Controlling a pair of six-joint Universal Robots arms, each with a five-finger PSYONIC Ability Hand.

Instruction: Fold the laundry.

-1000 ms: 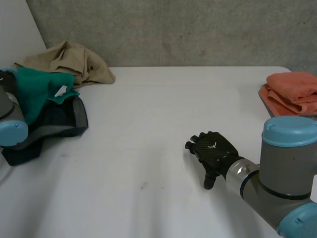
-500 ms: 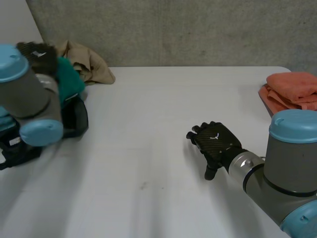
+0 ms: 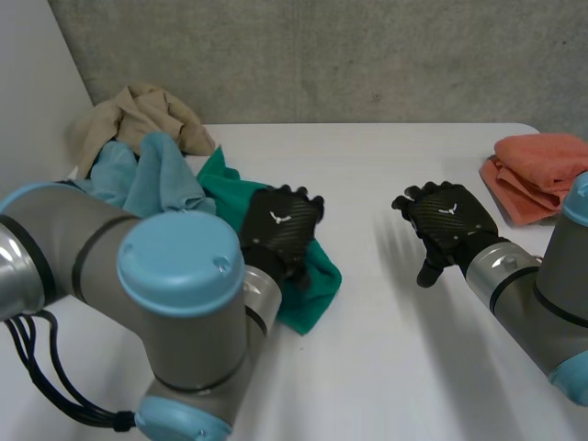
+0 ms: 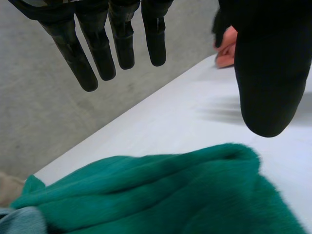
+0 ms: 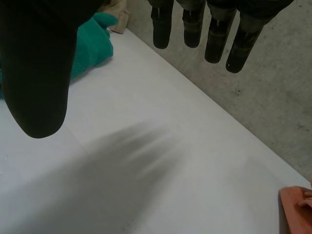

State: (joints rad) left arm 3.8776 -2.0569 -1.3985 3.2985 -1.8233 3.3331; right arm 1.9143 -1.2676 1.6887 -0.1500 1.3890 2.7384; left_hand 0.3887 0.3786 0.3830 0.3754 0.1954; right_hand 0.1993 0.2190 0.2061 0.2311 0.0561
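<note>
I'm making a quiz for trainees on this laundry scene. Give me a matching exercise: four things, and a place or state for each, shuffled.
1 green cloth
2 orange towel
3 beige garment
4 right hand

A folded, at the right edge of the table
B open, over bare table
C beneath the left hand
D crumpled, at the table's far left corner

Pairs: 1-C; 2-A; 3-D; 4-B

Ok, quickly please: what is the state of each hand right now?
Left hand: open, fingers straight, over the green fleece cloth, not gripping it.
Right hand: open, holding nothing, over the white table.
</note>
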